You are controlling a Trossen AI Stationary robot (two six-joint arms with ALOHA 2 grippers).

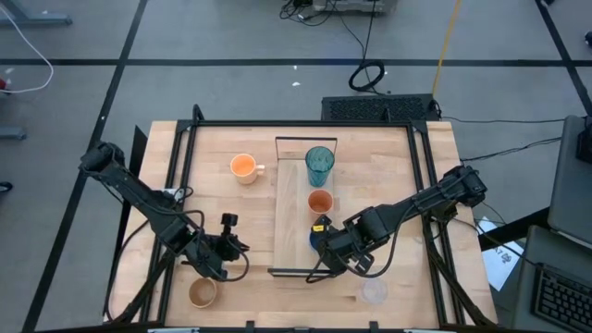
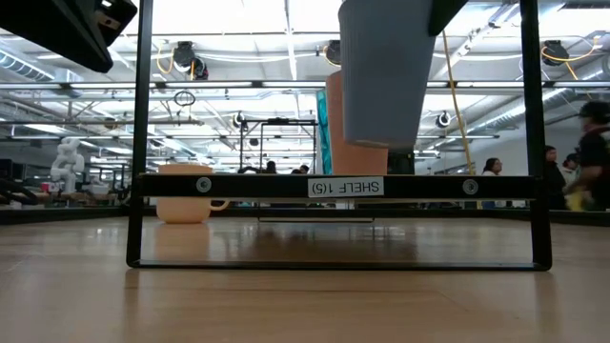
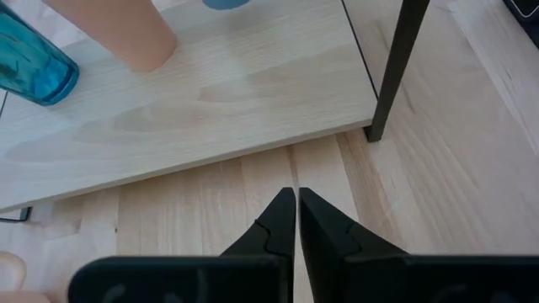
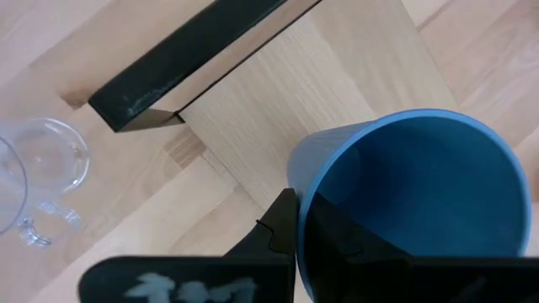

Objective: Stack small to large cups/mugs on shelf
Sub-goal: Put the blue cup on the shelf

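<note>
The shelf (image 1: 291, 208) is a pale board in a black frame, running from the far side to the near side at mid-table. On it stand a teal tumbler (image 1: 319, 165) and a small orange cup (image 1: 319, 202). My right gripper (image 1: 324, 242) is shut on a blue cup (image 1: 319, 234) over the shelf's near end. An orange handled mug (image 1: 243, 167) stands on the table left of the shelf. A wooden mug (image 1: 203, 292) is near the front edge on the left, and a clear cup (image 1: 374, 290) on the right. My left gripper (image 1: 227, 246) hovers shut and empty left of the shelf's near end. My right gripper holds the blue cup by its rim (image 4: 296, 198), one finger inside the cup and one outside its wall. The fingers come from above, slanting down. The cup (image 2: 381, 71) hangs mouth up below them, clear of the shelf board.
The shelf's black frame end (image 2: 334, 187) crosses the near end, with thin legs at its corners. A black frame (image 1: 185, 139) borders the tabletop's far side and flanks. People stand in the room beyond the table.
</note>
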